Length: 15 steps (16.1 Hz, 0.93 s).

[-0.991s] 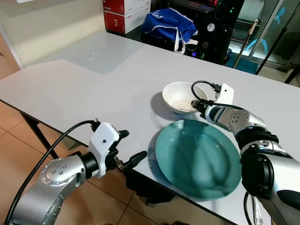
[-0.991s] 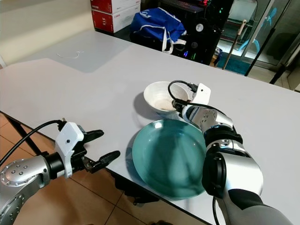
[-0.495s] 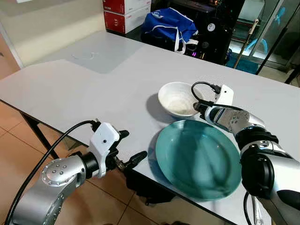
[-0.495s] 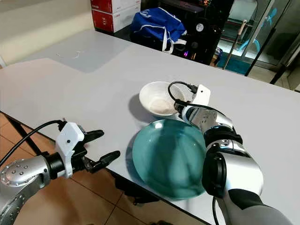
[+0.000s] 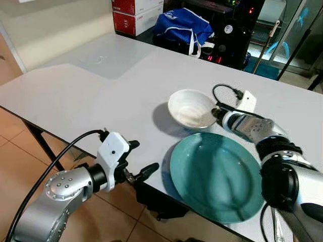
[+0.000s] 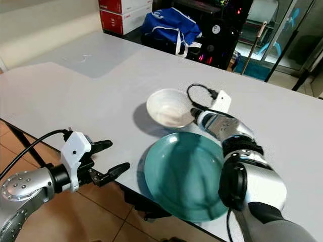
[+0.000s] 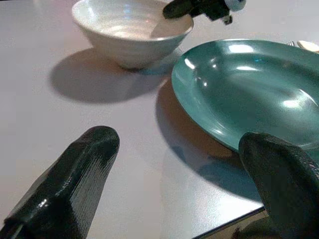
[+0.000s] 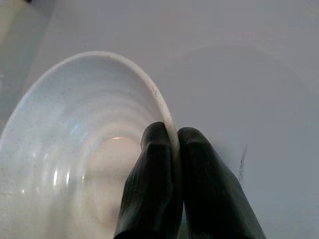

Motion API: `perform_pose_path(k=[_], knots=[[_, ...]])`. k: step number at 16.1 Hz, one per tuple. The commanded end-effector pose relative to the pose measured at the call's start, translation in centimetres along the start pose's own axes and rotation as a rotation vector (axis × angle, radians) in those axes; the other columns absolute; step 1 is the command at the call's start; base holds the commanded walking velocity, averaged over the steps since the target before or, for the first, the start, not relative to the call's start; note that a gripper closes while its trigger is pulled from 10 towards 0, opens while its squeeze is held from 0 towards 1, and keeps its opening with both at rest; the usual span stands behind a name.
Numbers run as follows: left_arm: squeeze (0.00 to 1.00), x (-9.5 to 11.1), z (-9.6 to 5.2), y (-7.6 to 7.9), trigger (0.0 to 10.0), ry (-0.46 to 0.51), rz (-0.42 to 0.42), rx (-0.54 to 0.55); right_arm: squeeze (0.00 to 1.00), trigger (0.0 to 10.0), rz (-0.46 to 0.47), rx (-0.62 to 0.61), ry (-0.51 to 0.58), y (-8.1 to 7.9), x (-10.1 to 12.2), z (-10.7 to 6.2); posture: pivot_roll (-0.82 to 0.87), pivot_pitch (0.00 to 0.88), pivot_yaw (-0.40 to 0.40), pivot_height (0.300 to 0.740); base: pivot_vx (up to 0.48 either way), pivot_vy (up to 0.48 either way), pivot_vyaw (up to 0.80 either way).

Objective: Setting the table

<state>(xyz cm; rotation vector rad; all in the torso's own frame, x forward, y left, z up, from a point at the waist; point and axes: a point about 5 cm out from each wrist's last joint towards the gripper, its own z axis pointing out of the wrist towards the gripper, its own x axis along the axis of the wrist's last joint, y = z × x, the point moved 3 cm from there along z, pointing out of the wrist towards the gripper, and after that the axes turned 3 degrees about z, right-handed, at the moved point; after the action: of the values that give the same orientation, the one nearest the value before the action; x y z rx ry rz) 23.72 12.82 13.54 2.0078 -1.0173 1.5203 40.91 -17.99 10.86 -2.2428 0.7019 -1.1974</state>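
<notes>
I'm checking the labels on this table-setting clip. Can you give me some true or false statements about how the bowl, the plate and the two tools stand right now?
1. The right tool is pinching the rim of the white bowl. True.
2. The white bowl sits on top of the teal plate. False: the bowl is beside the plate, on the grey table.
3. The left tool is open and holds nothing. True.
4. The left tool is gripping the edge of the teal plate. False: it hangs off the table's near edge, apart from the plate.
5. The bowl is full of food. False: its inside looks empty.
</notes>
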Motion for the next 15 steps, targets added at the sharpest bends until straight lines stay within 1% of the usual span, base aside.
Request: perform_pose_path(k=[1,3,5,6,7,8,9,10,11,13,15], knots=[[0.0,0.5,0.1,0.1,10.0,0.009,0.019,-0.005,0.0,0.0,0.016,0.069,0.077,-1.6,3.0,-0.7,0.02,0.0,-0.078,0.74,0.0,0.0,0.0],[0.0,0.4,0.1,0.2,10.0,0.009,0.017,-0.007,0.0,0.0,0.004,0.071,0.082,-1.5,3.5,-1.0,0.02,0.0,-0.08,0.74,0.0,0.0,0.0],[0.0,0.4,0.1,0.2,10.0,0.01,0.019,-0.003,0.0,0.0,-0.007,0.119,0.126,-1.9,5.5,-1.8,0.02,0.0,-0.08,0.74,0.0,0.0,0.0],[0.0,0.4,0.0,0.3,10.0,0.009,0.017,-0.004,0.0,0.0,-0.107,0.166,0.137,-2.2,6.7,-2.8,0.01,0.0,-0.079,0.74,0.0,0.0,0.0],[0.0,0.2,0.0,0.4,10.0,0.006,0.014,-0.006,0.0,0.0,-0.229,0.194,0.128,-2.0,7.4,-3.6,0.0,0.0,-0.079,0.74,0.0,0.0,0.0],[0.0,0.1,-0.1,0.4,10.0,0.004,0.011,-0.008,0.0,0.0,-0.328,0.201,0.11,-1.6,7.7,-4.3,0.0,0.0,-0.079,0.74,0.0,0.0,0.0],[0.0,0.0,-0.2,0.5,10.0,0.001,0.008,-0.011,0.0,0.0,-0.386,0.193,0.093,-0.9,7.9,-5.0,-0.01,0.0,-0.079,0.74,0.0,0.0,0.0],[0.0,-0.2,-0.3,0.5,10.0,-0.003,0.005,-0.013,0.0,0.0,-0.437,0.185,0.063,0.3,8.1,-6.0,-0.01,0.0,-0.079,0.74,0.0,0.0,0.0],[0.0,-0.3,-0.4,0.6,10.0,-0.006,0.003,-0.012,0.0,0.0,-0.46,0.19,0.022,1.5,8.0,-7.2,-0.01,0.0,-0.078,0.74,0.0,0.0,0.0],[0.0,-0.3,-0.5,0.6,10.0,-0.001,0.004,-0.014,0.0,0.0,-0.488,0.177,-0.049,3.0,7.3,-8.4,-0.01,0.0,-0.075,0.74,0.0,0.0,0.0],[0.0,0.0,-0.6,0.4,10.0,0.017,-0.005,-0.012,0.0,0.0,-0.514,0.142,-0.121,4.3,6.4,-9.0,-0.01,0.0,-0.073,0.74,0.0,0.0,0.0]])
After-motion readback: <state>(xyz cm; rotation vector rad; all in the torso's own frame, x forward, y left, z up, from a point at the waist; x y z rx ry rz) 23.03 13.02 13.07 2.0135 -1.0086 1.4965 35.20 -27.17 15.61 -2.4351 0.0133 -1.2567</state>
